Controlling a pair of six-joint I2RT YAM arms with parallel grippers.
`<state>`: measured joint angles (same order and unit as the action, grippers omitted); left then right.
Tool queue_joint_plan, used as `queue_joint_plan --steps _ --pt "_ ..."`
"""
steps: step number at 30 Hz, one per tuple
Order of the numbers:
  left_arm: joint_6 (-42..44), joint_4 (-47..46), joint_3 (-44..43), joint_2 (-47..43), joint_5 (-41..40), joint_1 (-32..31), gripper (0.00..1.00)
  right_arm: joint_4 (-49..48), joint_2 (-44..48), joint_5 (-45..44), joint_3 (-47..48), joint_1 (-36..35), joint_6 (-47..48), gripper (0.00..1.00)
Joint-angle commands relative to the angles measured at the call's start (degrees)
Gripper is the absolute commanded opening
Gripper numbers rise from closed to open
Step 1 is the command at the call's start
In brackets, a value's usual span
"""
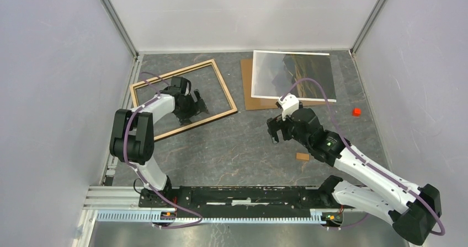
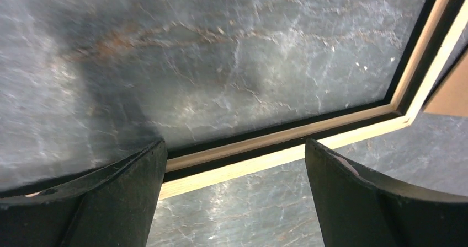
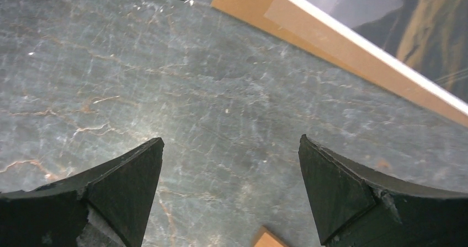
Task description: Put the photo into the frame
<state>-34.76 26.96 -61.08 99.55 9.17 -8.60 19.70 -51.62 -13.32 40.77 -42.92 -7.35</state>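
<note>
No text, label, brand mark, number or sign is showing clearly enough to be read in any of the three views.

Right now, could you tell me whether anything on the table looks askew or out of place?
The frame lies skewed to the table edges. The photo sits offset on the brown backing board, baring its left and near margins. A small red block and a brown chip lie loose nearby.
</note>
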Motion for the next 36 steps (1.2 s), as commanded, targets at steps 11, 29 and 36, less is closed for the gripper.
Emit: queue_joint_plan --steps 11,29,36 --pt "-13.14 -12.04 12.29 -10.68 8.65 -6.11 1.00 -31.18 -20.15 23.13 -6.71 2.23 -31.71 0.98" --pt "-17.47 -23.03 20.63 -12.87 17.71 -6.90 1.00 -57.11 -48.00 22.64 -2.30 4.25 -48.42 0.92" --pt "-25.18 -32.96 26.65 -11.28 22.45 -6.94 1.00 -58.62 -53.14 18.65 3.85 4.49 -49.31 0.90"
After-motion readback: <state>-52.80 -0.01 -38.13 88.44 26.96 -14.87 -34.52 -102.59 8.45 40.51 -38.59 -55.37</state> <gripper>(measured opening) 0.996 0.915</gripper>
